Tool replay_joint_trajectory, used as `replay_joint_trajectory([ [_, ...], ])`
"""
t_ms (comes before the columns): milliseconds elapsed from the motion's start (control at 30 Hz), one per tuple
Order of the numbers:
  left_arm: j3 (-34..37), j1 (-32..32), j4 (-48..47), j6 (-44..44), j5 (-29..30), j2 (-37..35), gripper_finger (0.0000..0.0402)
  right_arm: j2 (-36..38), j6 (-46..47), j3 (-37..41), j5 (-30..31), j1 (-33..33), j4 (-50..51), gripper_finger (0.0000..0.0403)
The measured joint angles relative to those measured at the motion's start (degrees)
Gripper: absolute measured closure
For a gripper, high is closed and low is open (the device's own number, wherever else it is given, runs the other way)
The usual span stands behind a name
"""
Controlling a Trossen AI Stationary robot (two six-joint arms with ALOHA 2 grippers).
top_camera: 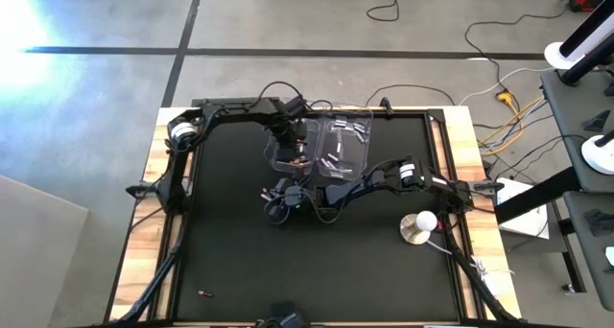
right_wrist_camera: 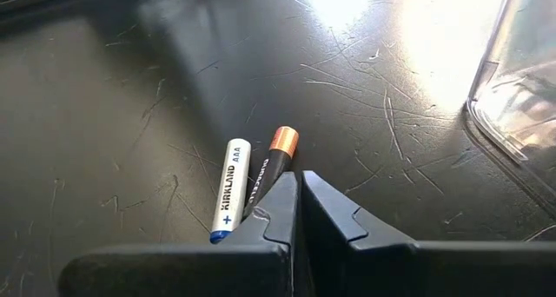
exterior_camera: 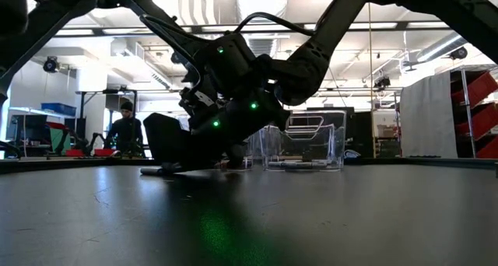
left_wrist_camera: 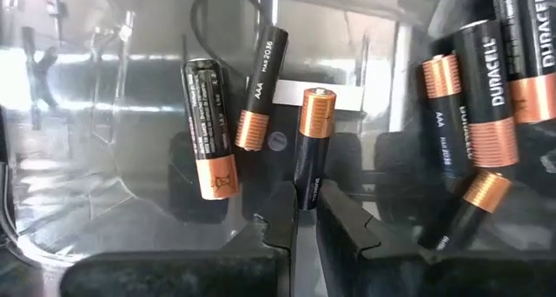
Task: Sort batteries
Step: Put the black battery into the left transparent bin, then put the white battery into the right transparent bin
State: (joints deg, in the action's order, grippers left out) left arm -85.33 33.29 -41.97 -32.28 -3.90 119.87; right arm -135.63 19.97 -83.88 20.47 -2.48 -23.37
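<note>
My left gripper (left_wrist_camera: 304,212) hangs over the left clear bin (top_camera: 280,160), shut on a dark battery with a copper end (left_wrist_camera: 313,149). Several more dark-and-copper batteries (left_wrist_camera: 208,128) lie on that bin's floor. The right clear bin (top_camera: 347,146) holds pale batteries. My right gripper (right_wrist_camera: 295,188) is shut, low over the black mat in front of the bins. Its tips are beside a dark-and-copper battery (right_wrist_camera: 276,154), which lies flat on the mat next to a white battery (right_wrist_camera: 231,186). My left gripper pinches the dark battery's black end (left_wrist_camera: 306,193) between its two fingertips. The fingers come from above, pointing steeply down, and lie along the battery. The battery sticks out beyond the tips, copper end (left_wrist_camera: 318,110) toward the bin's floor. Whether that end rests on the floor I cannot tell. My right gripper's left fingertip (right_wrist_camera: 280,200) covers the dark battery's black end; whether it touches the battery I cannot tell.
A round white-and-metal disc (top_camera: 419,226) sits on the mat at the right. One small battery (top_camera: 201,294) lies alone near the front left. The bins' clear walls (right_wrist_camera: 521,89) stand close beside the right gripper. A person (exterior_camera: 124,130) is in the room beyond the table.
</note>
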Motion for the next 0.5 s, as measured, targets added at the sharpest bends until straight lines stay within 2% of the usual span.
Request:
replay_joint_trajectory([
  [267, -0.11, -0.12, 0.09, 0.97, 0.22, 0.36, 0.038, 0.0, 0.0, 0.0, -0.02, 0.0, 0.03, 0.039],
  [500, -2.6, -0.36, -3.38, 2.85, 0.33, 0.38, 0.0307, 0.0, 0.0, 0.0, -0.07, 0.0, 0.11, 0.039],
])
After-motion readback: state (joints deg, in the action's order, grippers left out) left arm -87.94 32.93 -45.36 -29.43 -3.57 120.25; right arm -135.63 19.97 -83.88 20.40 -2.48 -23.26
